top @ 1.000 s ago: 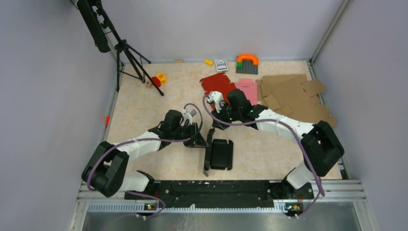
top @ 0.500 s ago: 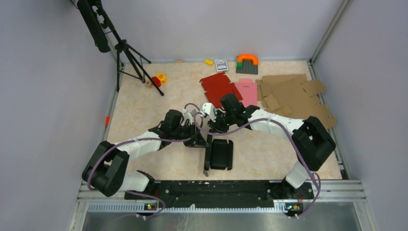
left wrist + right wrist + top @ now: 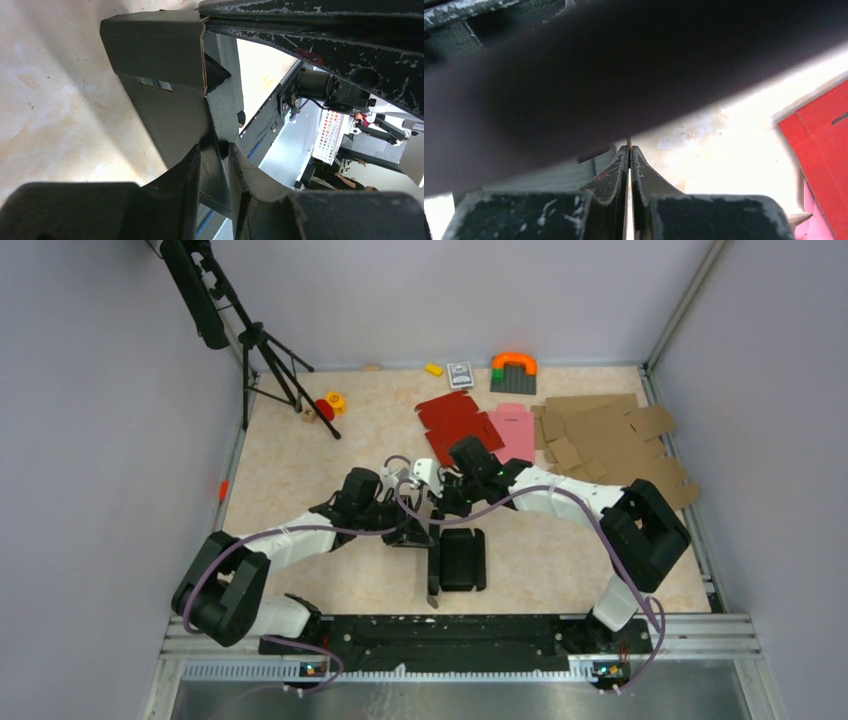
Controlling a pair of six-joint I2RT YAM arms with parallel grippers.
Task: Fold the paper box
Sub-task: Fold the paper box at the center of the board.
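Observation:
The black paper box [image 3: 460, 560] lies partly folded on the table in front of the arm bases, with its left wall standing up. My left gripper [image 3: 421, 531] is shut on that raised black panel at the box's far left corner. In the left wrist view the fingers [image 3: 186, 172] pinch the panel, and a folded flap [image 3: 160, 55] stands beyond them. My right gripper [image 3: 441, 510] is shut and sits just behind the box's far edge, close to the left gripper. In the right wrist view its tips [image 3: 629, 151] meet, and a dark blurred mass hides the box.
A red blank [image 3: 452, 418] and a pink blank [image 3: 513, 428] lie behind the right gripper; the red one [image 3: 824, 130] also shows in the right wrist view. Brown cardboard blanks [image 3: 610, 440] lie at the right. A tripod [image 3: 270, 350] and small toys [image 3: 328, 405] are at the back left.
My right gripper has turned and shut right behind the box next to the left gripper. The left gripper and the box have stayed put.

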